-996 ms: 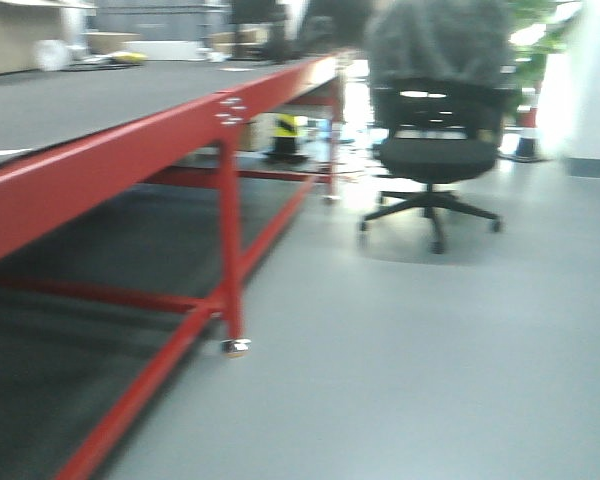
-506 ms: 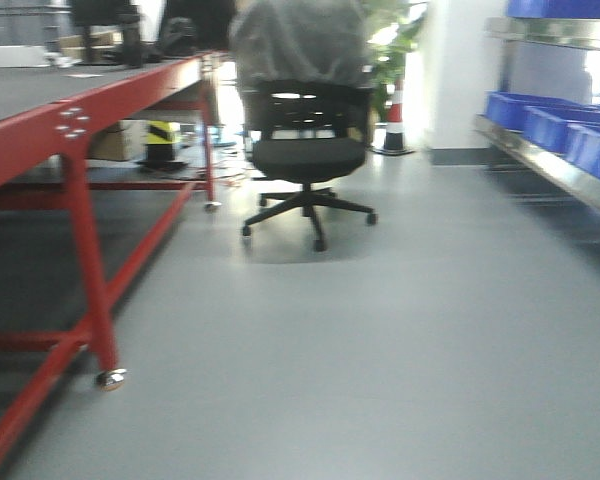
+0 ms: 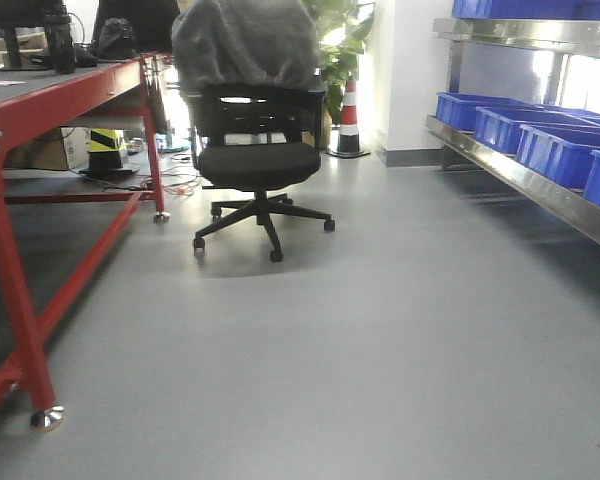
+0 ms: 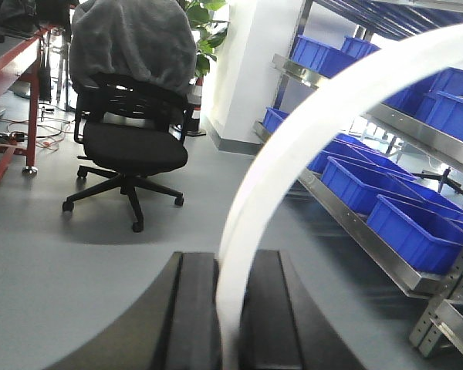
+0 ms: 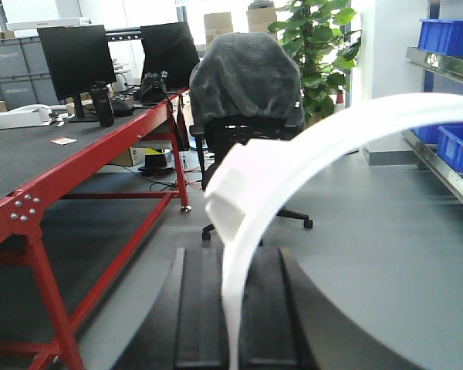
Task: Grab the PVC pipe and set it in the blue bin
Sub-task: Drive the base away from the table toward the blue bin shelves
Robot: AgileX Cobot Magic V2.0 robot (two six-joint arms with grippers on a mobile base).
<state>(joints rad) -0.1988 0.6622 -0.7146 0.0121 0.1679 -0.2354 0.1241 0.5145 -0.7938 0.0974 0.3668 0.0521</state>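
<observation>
In the left wrist view my left gripper (image 4: 230,264) is shut on a white curved PVC pipe (image 4: 316,116) that arcs up and to the right from between the black jaws. In the right wrist view my right gripper (image 5: 231,260) is shut on a white curved PVC pipe (image 5: 332,127) with a squared end piece, arcing right. Several blue bins (image 3: 480,105) sit on a metal shelf rack at the right; they also show in the left wrist view (image 4: 417,223) and the right wrist view (image 5: 455,142). Neither gripper shows in the front view.
A black office chair (image 3: 255,160) draped with a grey cover stands ahead on the grey floor. A red-framed table (image 3: 40,100) runs along the left. A striped traffic cone (image 3: 349,115) and a plant stand by the far wall. The metal rack (image 3: 525,180) lines the right.
The front view has swung to the right: the red table and chair slid left in the frame, and the shelf with blue bins came into view on the right.
</observation>
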